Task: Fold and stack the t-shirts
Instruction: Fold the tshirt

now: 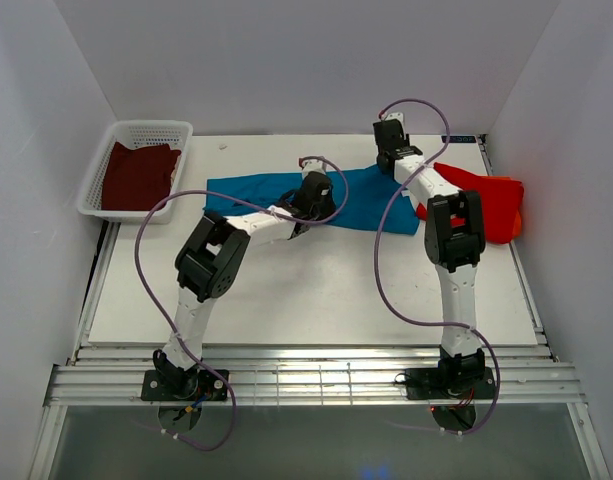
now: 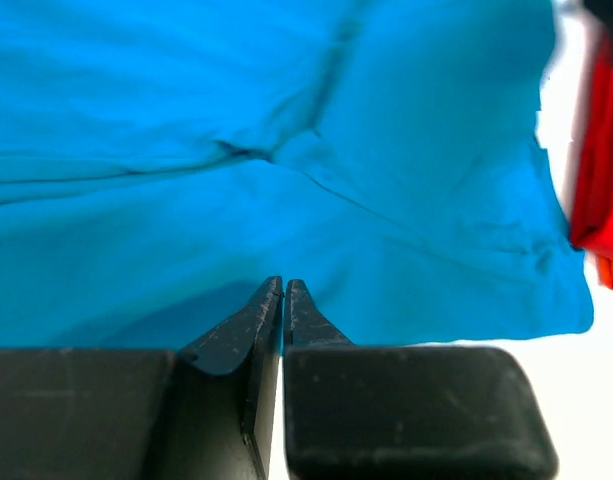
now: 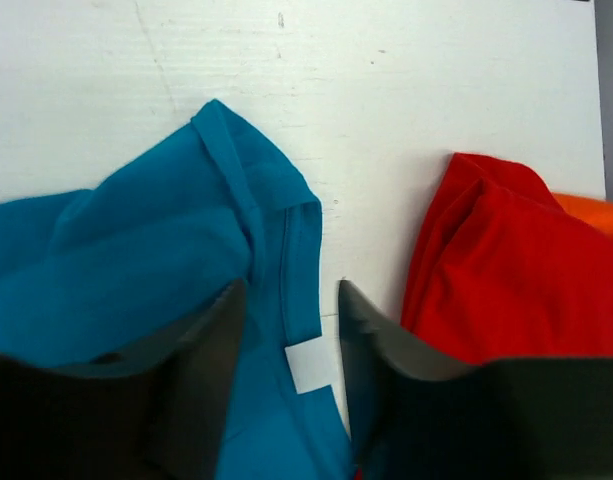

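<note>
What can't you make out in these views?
Left wrist: whether the left end effector pinches the teal-blue shirt; its tips hide contact.
Top external: folds of the maroon shirt in the basket, too small.
Right wrist: the red-orange shirt, cut off by the frame edge and the right end effector.

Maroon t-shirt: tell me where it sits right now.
In the top external view, the maroon t-shirt lies inside the white mesh basket at the table's far left corner, left of the teal-blue t-shirt.

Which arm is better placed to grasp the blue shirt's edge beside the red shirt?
Right, probably: the right gripper is open over that edge of the teal-blue t-shirt; the left gripper is shut, farther away.
</note>
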`<state>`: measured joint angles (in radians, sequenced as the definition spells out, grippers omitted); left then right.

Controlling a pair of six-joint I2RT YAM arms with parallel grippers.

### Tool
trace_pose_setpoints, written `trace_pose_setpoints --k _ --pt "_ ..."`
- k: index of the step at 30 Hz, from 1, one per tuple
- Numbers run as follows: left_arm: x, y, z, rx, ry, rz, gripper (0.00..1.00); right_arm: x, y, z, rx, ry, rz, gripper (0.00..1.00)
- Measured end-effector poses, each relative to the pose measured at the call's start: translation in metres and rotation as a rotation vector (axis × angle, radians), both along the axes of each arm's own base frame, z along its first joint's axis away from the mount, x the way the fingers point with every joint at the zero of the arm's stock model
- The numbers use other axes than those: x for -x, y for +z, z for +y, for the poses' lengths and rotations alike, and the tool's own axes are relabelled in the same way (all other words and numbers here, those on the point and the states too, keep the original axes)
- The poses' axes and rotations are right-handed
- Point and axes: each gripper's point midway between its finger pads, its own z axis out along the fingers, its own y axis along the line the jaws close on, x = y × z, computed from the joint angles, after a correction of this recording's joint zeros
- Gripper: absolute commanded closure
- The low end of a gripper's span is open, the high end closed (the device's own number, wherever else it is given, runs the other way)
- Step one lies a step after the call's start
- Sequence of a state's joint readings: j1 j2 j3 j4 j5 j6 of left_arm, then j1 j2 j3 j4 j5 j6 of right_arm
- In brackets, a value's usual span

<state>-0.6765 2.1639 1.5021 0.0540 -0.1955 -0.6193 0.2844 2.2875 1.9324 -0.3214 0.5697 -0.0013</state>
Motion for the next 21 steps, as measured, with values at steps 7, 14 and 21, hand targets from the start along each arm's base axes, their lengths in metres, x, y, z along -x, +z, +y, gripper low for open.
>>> trace_pose_setpoints --k 7,14,21 --pt "0.018 -0.012 -0.001 -0.022 -0.006 -0.009 0.84 0.011 -0.037 -0.005 0.019 0.003 0.051 0.42" --pt "0.046 -0.004 0.063 -0.173 0.139 -0.04 0.85 0.061 -0.031 -0.002 -0.047 0.063 0.08 0.81" --pt "0.051 0.061 0.152 -0.25 0.408 -0.186 1.0 0.092 -0.001 0.015 -0.168 0.098 0.035 0.92"
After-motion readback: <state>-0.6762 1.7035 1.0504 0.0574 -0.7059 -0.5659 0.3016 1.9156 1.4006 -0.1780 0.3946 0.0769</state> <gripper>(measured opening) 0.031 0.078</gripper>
